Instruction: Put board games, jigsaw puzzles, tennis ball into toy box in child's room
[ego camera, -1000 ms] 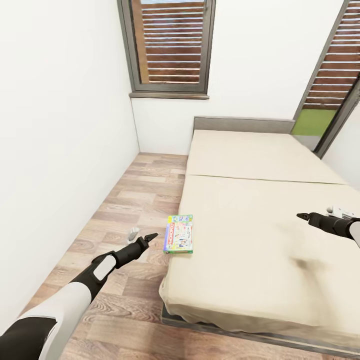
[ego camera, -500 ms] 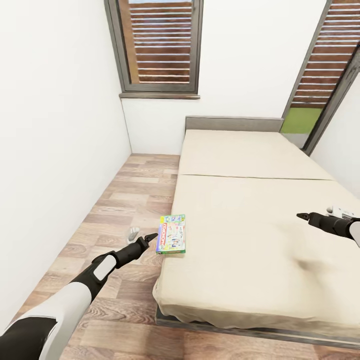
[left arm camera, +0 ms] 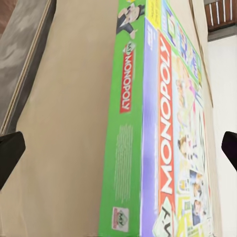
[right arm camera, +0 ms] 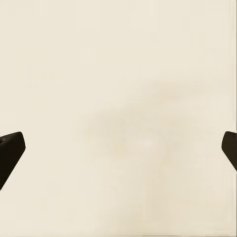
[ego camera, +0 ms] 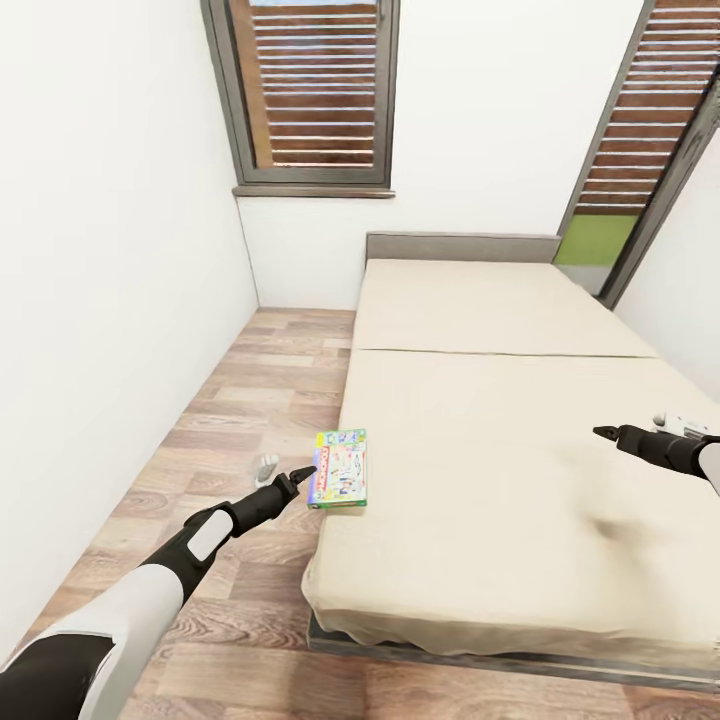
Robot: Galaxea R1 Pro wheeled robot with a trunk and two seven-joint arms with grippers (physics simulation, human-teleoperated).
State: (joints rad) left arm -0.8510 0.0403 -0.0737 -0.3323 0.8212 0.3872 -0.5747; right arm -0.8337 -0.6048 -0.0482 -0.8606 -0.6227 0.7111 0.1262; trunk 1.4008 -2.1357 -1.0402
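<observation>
One board game point(ego camera: 339, 468), a flat green-edged box lettered MONOPOLY, lies on the bed point(ego camera: 500, 420) at the left edge of its beige mattress. My left gripper point(ego camera: 300, 472) hovers just left of that box, open and holding nothing. In the left wrist view the box's green side point(left arm camera: 123, 123) faces the left gripper point(left arm camera: 118, 148), whose dark fingertips point(left arm camera: 10, 153) stand wide apart. My right gripper point(ego camera: 603, 432) hangs open over bare mattress far to the right. The right wrist view has the right gripper point(right arm camera: 118, 148) over plain beige.
A white wall point(ego camera: 110, 250) runs close along the left, with a strip of wood-plank floor point(ego camera: 270, 390) between it and the bed. A small grey-white part of my own arm shows near my left gripper. Shuttered windows point(ego camera: 312, 90) stand behind the headboard.
The whole picture has shifted left, so the camera has moved. The board game now appears closer to my left gripper. Both arms keep their pose.
</observation>
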